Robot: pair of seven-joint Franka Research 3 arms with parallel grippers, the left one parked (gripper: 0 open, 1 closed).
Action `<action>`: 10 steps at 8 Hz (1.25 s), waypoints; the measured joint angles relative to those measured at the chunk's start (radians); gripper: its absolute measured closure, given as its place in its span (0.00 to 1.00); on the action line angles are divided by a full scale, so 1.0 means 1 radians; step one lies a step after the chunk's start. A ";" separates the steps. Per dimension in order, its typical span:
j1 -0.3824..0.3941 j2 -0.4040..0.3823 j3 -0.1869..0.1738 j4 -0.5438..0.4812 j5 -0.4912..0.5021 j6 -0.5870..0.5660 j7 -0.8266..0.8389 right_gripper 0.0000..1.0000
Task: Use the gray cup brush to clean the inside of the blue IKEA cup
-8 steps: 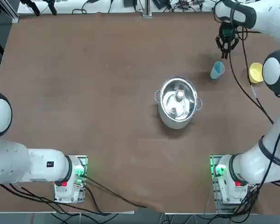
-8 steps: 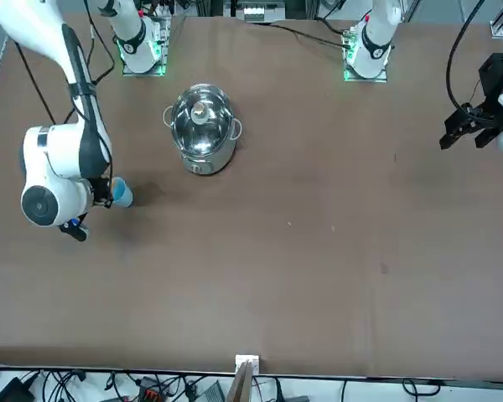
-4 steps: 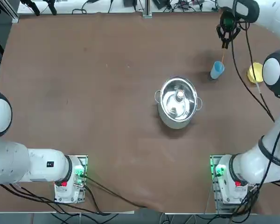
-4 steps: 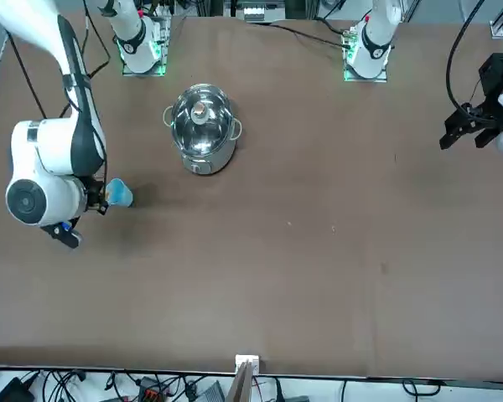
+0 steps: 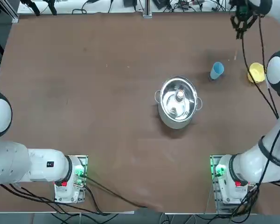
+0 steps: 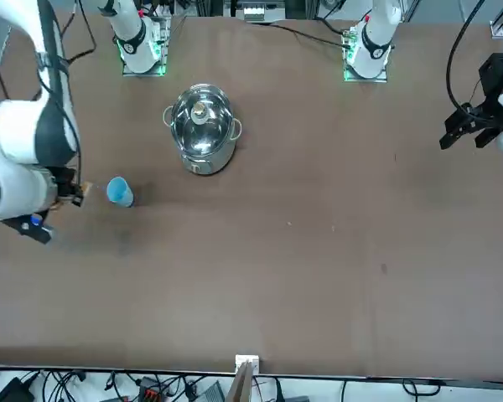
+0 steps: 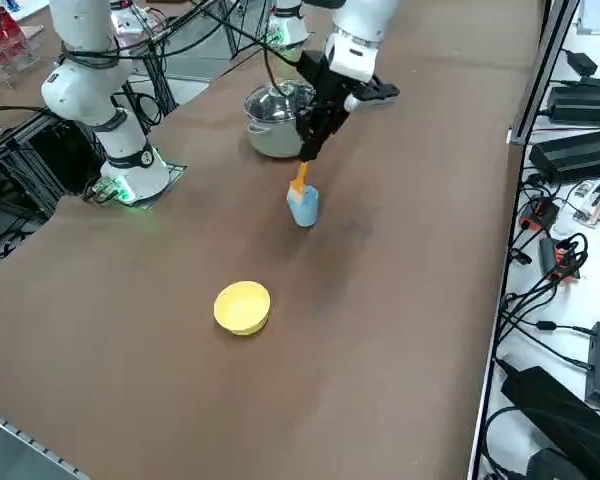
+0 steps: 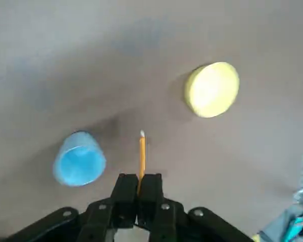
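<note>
The blue IKEA cup [image 5: 217, 71] stands upright on the brown table, also seen as the cup [image 8: 80, 165] in the wrist view. My right gripper [image 8: 139, 179] is shut on the upper end of the gray cup brush [image 8: 141, 154], a thin orange stick that points down. The gripper [image 7: 307, 150] hangs well above the table, and the brush [image 7: 299, 182] ends beside the cup [image 7: 303, 206]. From the wrist, the brush tip lies beside the cup, toward the yellow bowl, outside the rim. In the front view the gripper [image 6: 74, 194] is next to the cup [image 6: 119, 191].
A yellow bowl [image 5: 256, 72] sits to the right of the cup, near the table's right edge. A steel pot [image 5: 175, 122] stands mid-table, closer to the arm bases. The gripper [image 5: 240, 28] is close to the table's far edge.
My right gripper has risen and shifted toward the far right corner, carrying the brush. Half a second ago the brush reached down to the cup; now its tip is clear of it.
</note>
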 joint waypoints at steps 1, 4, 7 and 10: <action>-0.012 0.006 -0.009 -0.021 -0.063 0.025 -0.013 0.96; -0.036 0.030 -0.024 -0.163 -0.249 0.194 -0.012 0.96; -0.084 0.036 -0.031 -0.324 -0.378 0.368 0.048 0.96; -0.103 0.036 -0.031 -0.402 -0.394 0.444 0.110 0.96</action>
